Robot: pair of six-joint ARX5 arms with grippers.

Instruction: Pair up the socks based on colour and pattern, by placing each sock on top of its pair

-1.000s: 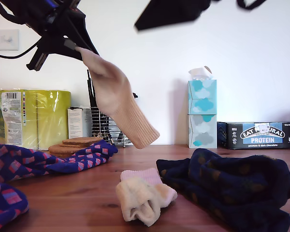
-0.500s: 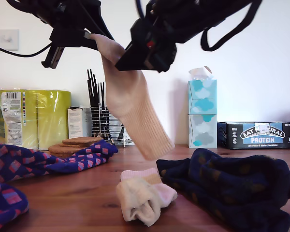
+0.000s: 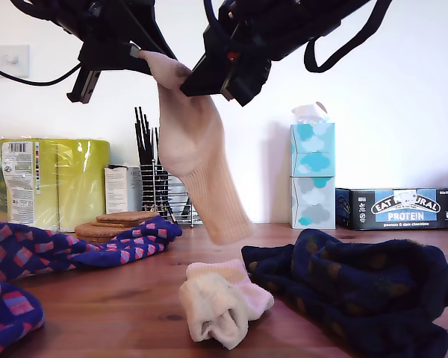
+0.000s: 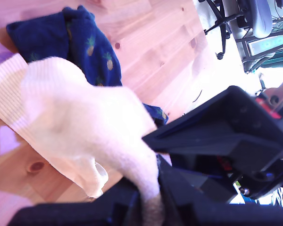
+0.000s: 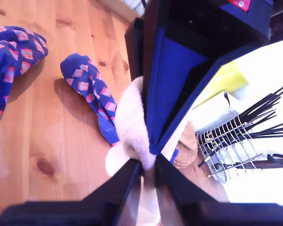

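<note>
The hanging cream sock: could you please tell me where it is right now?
In the exterior view the cream sock hangs above the table, left of centre, pinched at its top between both tools, directly over its crumpled pair and beside the navy socks.

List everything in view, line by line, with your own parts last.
hanging cream sock: one, cream-pink, held in the air
crumpled cream sock: one, cream-pink, on the table below it
checked socks: two, blue with pink-red, exterior view's left
navy socks: seemingly two, heaped, exterior view's right
tissue boxes: two, stacked, at the wall
protein bar box: one, dark, beside them
yellow pack: one, exterior view's left
wire rack: one, silver, behind the hanging sock
brown discs: small stack
my first gripper: jaws pinching the hanging sock's top
my second gripper: jaws on the same sock
</note>
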